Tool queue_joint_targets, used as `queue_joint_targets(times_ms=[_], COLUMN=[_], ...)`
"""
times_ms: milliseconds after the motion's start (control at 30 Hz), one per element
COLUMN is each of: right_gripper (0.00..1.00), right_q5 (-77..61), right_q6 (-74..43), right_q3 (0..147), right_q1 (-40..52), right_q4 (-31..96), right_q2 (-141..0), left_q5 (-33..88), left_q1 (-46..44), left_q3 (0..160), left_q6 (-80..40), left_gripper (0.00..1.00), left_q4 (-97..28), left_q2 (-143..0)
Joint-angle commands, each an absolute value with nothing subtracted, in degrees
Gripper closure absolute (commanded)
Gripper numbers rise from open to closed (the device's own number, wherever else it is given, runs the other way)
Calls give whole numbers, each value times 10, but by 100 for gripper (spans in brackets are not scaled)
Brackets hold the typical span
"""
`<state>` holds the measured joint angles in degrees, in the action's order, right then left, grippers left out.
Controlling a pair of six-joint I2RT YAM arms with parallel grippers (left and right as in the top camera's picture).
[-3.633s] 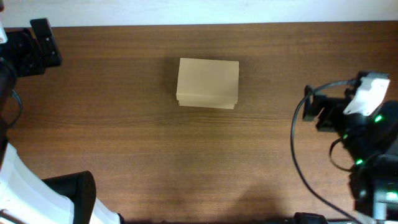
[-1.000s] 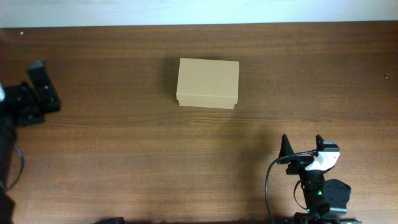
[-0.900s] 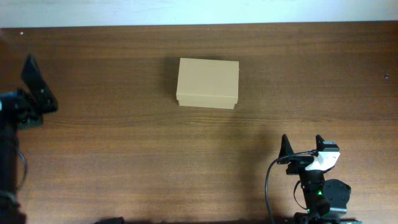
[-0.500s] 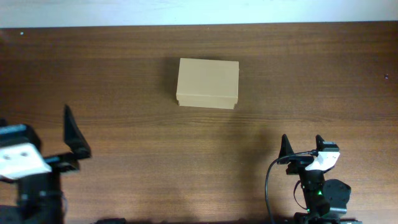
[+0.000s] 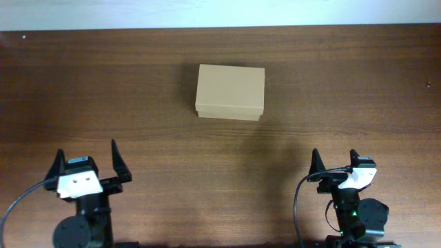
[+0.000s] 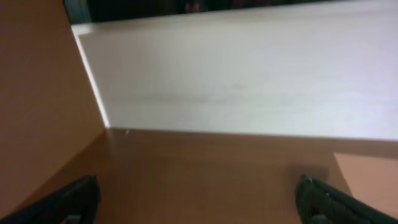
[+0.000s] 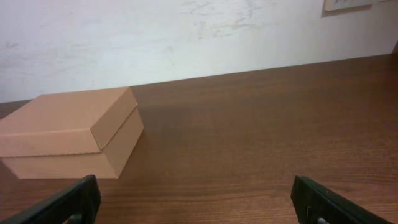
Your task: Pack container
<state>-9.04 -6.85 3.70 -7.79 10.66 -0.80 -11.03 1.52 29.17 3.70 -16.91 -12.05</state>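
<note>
The container (image 5: 230, 91) is a plain tan cardboard box with its lid down, standing at the back middle of the table. It shows at the left of the right wrist view (image 7: 68, 130), and one corner (image 6: 373, 177) shows at the right of the left wrist view. My left gripper (image 5: 87, 156) is at the front left, well short of the box, open with nothing between its fingers (image 6: 199, 205). At the front right, my right gripper (image 5: 335, 157) is also open and empty (image 7: 196, 202), pointing toward the back wall with the box ahead to its left.
The brown wooden table (image 5: 227, 165) ends at a white wall (image 7: 186, 37) along the back. A wall plate (image 7: 348, 5) sits high on that wall at the right. A brown side panel (image 6: 37, 93) stands at the left of the left wrist view.
My left arm has swung from the far left edge down to the front left, its fingers now pointing toward the back. The right arm and the box have stayed still over the last second.
</note>
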Motion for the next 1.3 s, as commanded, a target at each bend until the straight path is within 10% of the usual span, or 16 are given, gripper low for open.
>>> queue_joint_targets(times_ms=[0, 1267], right_gripper=[1, 1], right_q5=[-83, -83], right_q6=[-66, -66], right_q3=[32, 32], right_q1=[-75, -75], right_q4=[106, 106], right_q2=[-1, -1], left_q5=[-116, -114], left_q1=[-5, -20], left_q3=[234, 5], left_q6=[44, 44], left_gripper=[0, 0], left_q4=[-122, -36], left_q2=[-100, -3])
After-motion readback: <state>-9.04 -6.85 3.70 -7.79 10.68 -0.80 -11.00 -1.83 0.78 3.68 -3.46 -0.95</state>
